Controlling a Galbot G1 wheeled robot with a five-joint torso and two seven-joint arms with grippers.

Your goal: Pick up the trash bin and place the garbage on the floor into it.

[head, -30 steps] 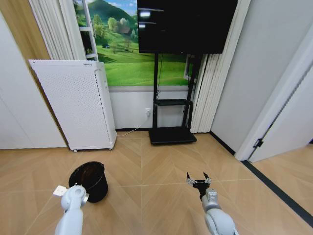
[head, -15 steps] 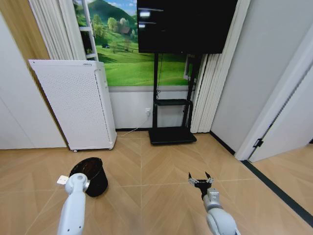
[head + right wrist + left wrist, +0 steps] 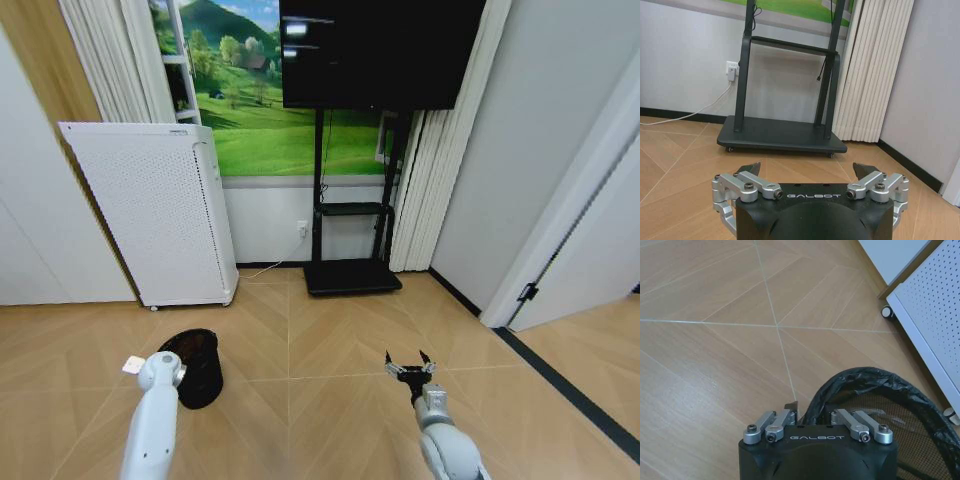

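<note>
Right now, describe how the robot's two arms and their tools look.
Both arms are smooth, white, rounded tubes. Each ends in a black housing lettered GALBOT, with silver metal linkages and bolts carrying dark fingertips: the left tool and the right tool look alike. No loose cables show.

A home-like living room, or a mock-up of one: herringbone wood floor (image 3: 330, 350), a large dark television (image 3: 380, 52) on a black wheeled stand (image 3: 350, 275) at twelve o'clock, a green landscape mural (image 3: 270, 120) behind it, pale pleated curtains (image 3: 440, 150) at one o'clock, a white perforated appliance (image 3: 150, 210) on casters at ten o'clock, a wall socket (image 3: 302, 228) near the skirting
</note>
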